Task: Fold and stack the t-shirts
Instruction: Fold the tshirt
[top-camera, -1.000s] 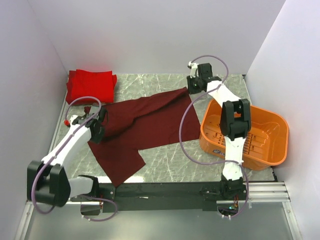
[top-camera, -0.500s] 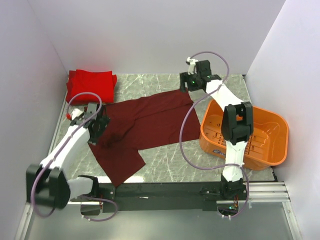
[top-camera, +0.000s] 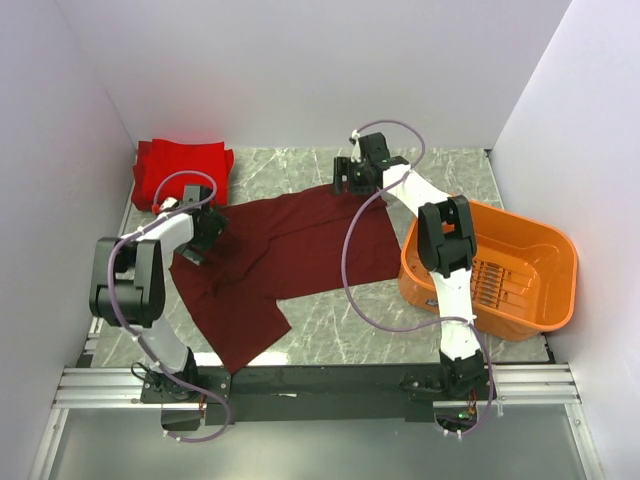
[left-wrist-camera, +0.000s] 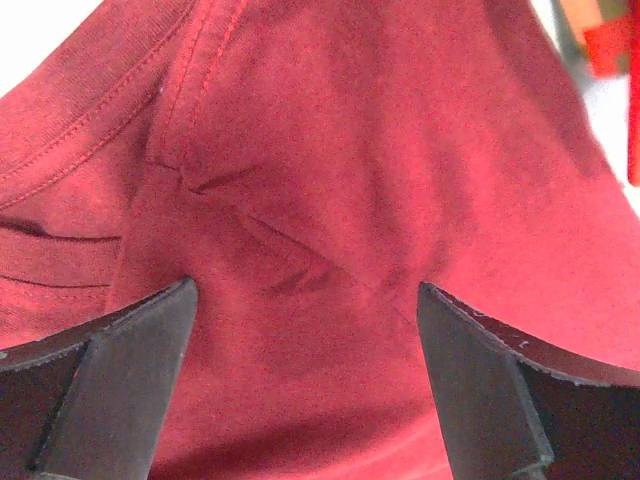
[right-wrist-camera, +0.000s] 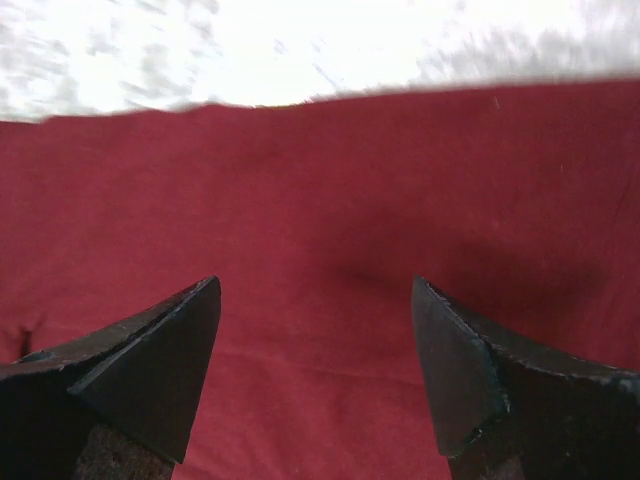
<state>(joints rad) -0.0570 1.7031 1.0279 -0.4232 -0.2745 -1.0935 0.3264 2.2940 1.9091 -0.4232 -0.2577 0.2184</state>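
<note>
The dark maroon t-shirt lies spread open across the middle of the bench. It is mostly flat, with soft wrinkles running through its left half. One long part trails toward the near left, almost to the bench's front edge. Its far edge runs at a slant, higher on the right. Close up from the left wrist, the cloth shows a ribbed collar band with a line of stitching, and a few small creases beside it.

The left gripper hangs over the shirt's left edge with its jaws spread wide. Its dark fingers stand apart, and only flat cloth shows below them, nothing pinched. The right gripper is at the shirt's far right corner, also open. Its fingers are well separated above smooth cloth, and the shirt's edge and pale stone lie just beyond.

In the far left corner sit the bright red t-shirts, folded into a tidy pile close to the maroon one's upper left part. I cannot tell whether they touch.

The bench top is grey-green marbled stone with pale veins. An orange plastic basket stands at its right side, just beside the shirt's right edge. Plain white walls close in the back and both sides. A dark rail along the near edge carries the two arm bases.
</note>
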